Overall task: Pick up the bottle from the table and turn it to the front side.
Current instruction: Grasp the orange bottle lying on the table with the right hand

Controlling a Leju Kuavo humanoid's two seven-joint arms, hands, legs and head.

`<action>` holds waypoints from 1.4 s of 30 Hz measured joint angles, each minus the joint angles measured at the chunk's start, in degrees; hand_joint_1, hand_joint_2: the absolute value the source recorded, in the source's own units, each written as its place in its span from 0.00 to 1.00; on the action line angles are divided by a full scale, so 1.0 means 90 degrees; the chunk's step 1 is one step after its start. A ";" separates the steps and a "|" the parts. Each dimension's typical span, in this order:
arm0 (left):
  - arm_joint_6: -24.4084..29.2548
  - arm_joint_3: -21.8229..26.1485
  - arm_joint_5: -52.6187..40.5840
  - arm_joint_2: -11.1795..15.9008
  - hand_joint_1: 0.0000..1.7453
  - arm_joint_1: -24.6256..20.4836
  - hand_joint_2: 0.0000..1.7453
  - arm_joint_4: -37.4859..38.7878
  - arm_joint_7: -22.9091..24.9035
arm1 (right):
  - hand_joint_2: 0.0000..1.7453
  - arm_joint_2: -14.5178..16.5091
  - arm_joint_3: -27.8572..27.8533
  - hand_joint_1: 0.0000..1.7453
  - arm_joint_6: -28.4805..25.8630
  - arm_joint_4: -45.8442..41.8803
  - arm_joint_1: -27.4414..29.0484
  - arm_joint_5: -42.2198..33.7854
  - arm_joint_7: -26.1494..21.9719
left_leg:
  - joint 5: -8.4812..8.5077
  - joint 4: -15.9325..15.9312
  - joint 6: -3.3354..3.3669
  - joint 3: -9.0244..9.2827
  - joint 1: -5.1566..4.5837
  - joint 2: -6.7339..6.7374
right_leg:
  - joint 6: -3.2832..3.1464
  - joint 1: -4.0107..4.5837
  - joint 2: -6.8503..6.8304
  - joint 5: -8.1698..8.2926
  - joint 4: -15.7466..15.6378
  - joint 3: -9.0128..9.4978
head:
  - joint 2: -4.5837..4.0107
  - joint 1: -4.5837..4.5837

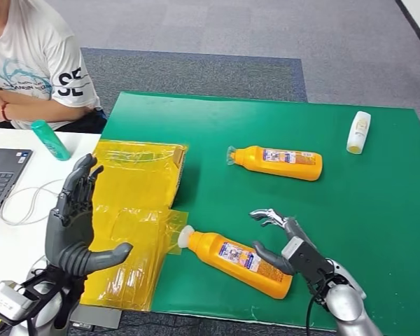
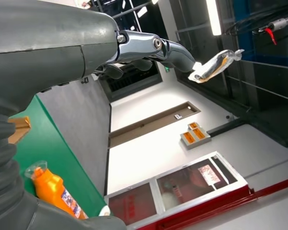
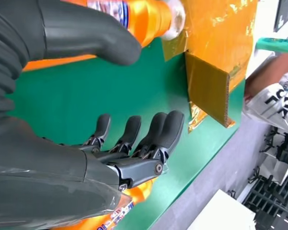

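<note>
Reaching low over the green mat [image 1: 303, 126], the right hand [image 1: 284, 241] sits spread at the base end of the near orange bottle [image 1: 234, 259], thumb over the bottle's far edge and fingers [image 3: 161, 129] arched above the mat on its far side, holding nothing yet. That bottle lies on its side, its cap just beside the yellow plastic sheet [image 1: 134, 210]. A second orange bottle [image 1: 276, 162] lies well apart. The left hand [image 1: 73, 217] is raised, open and empty. Whether the thumb already touches the label is hard to tell. Closing evenly around the body, clear of the base edge, should keep the bottle from rolling when lifted and turned.
</note>
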 joint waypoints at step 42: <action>-0.0160 0.0000 0.0406 0.0085 0.00 -0.0850 1.00 0.0927 0.0000 | 1.00 -0.2717 0.1599 0.00 0.1225 0.1013 -0.1191 -0.0890 0.0723 | 0.0002 0.0000 0.0001 0.0000 -0.0004 0.0000 | 0.0010 -0.0008 0.0001 0.0006 0.0000 0.0001 | -0.0001 0.0001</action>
